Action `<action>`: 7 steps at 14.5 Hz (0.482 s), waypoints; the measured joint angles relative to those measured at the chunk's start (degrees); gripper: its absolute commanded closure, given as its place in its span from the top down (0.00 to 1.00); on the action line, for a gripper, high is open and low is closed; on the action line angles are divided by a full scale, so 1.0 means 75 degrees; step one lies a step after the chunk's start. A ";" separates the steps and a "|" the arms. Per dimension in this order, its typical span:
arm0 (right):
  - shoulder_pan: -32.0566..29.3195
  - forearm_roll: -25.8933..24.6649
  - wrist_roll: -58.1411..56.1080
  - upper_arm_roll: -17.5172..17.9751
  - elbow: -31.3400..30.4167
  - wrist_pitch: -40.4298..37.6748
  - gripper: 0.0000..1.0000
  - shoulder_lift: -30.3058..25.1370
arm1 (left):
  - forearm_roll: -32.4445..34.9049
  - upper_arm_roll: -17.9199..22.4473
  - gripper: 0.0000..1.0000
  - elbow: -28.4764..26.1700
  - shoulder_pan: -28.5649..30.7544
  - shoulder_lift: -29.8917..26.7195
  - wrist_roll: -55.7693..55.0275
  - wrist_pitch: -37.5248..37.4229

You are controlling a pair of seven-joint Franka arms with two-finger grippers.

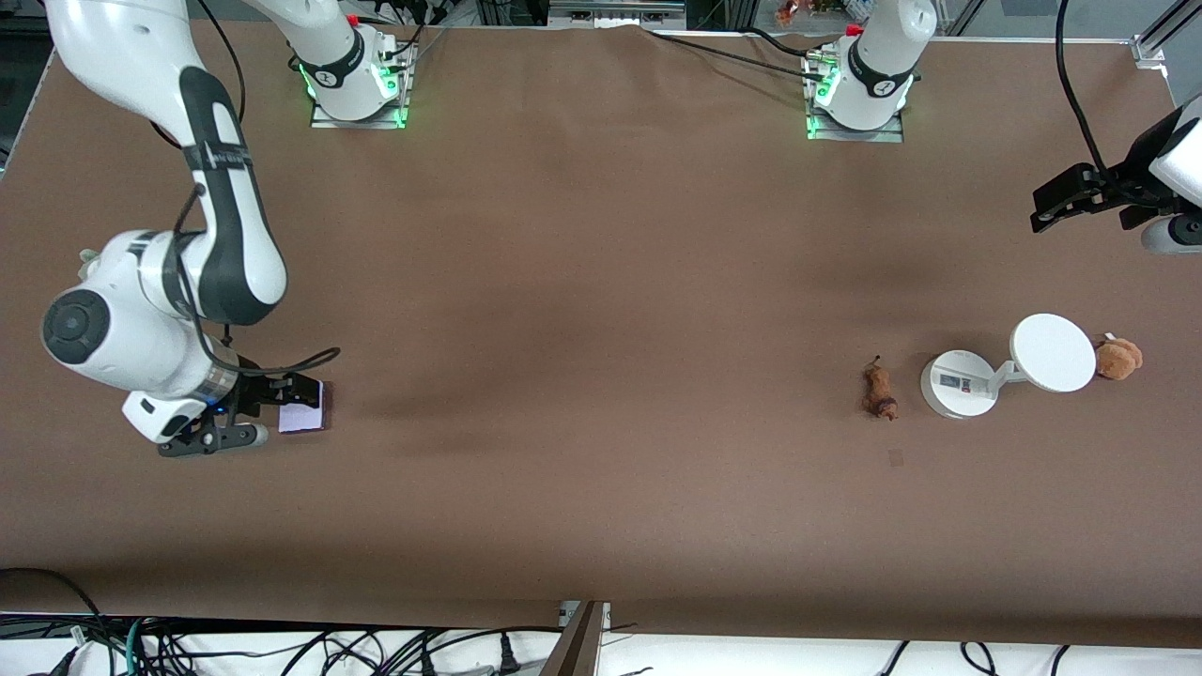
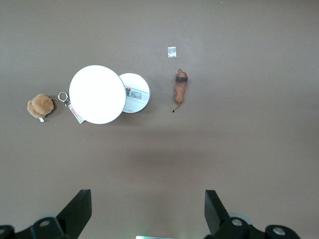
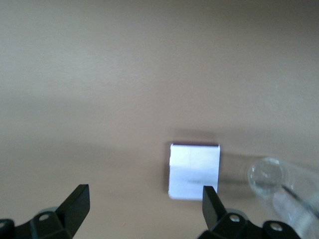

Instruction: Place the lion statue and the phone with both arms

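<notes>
R gripper [image 1: 246, 413] spread, low beside phone [image 1: 302, 407] (offset toward one finger). L gripper [image 2: 147, 209] spread, high, lion statue [image 1: 880, 391] well apart.

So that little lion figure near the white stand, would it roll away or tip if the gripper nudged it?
The lion statue already lies on its side on the table, so tipping looks unlikely. Its long, rounded body might roll or pivot if pushed sideways. It seems rigid and probably light, and the thin tail could be fragile.
</notes>
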 measured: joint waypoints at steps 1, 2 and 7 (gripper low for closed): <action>0.0006 0.0000 0.0061 0.0000 0.0010 -0.0224 1.00 -0.0230 | 0.0000 0.0000 1.00 0.0000 0.0000 0.0001 0.0000 0.0000; 0.0013 0.0000 0.0110 0.0000 0.0024 -0.0465 1.00 -0.0482 | 0.0000 0.0000 1.00 0.0000 0.0000 0.0003 0.0000 0.0002; 0.0039 -0.0570 0.0812 0.0001 0.0229 -0.2321 1.00 -0.1970 | 0.0000 0.0001 1.00 0.0001 0.0001 0.0005 0.0000 0.0006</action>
